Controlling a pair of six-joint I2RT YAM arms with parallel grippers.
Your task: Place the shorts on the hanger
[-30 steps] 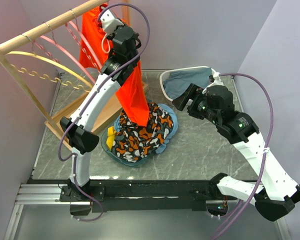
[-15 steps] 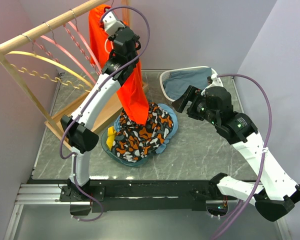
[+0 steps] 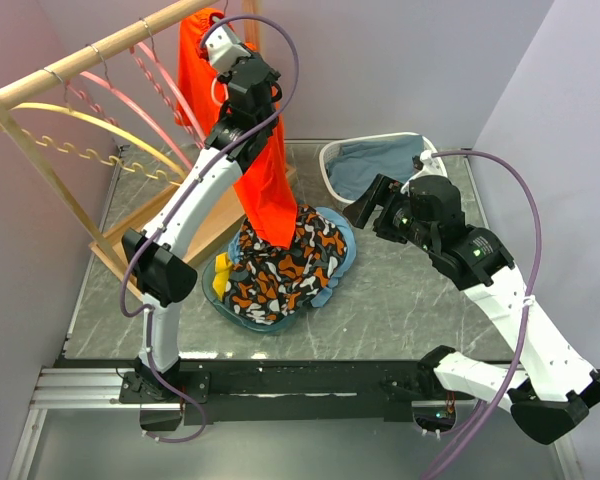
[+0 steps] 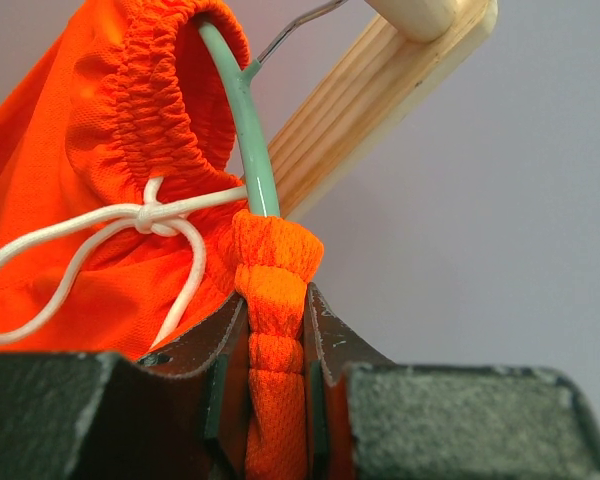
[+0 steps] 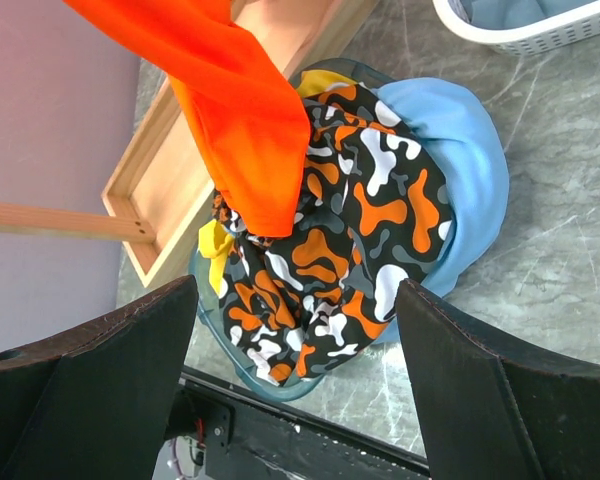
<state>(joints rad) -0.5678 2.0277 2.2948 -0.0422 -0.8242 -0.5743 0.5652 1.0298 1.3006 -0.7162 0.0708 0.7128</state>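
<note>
Pinching the shorts (image 4: 275, 270) by the waistband just below the hanger (image 4: 248, 130), left jaws nearly closed; right jaws gape empty.

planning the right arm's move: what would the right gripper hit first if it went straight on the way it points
Most likely the patterned garment; the open right gripper aims at it. The hanging end of the shorts sits just beside that line, so with depth unclear it might brush that first.

Raised left claw (image 4: 276, 320) pinches tight; right claw (image 5: 295, 290) (lower) gapes wide.
</note>
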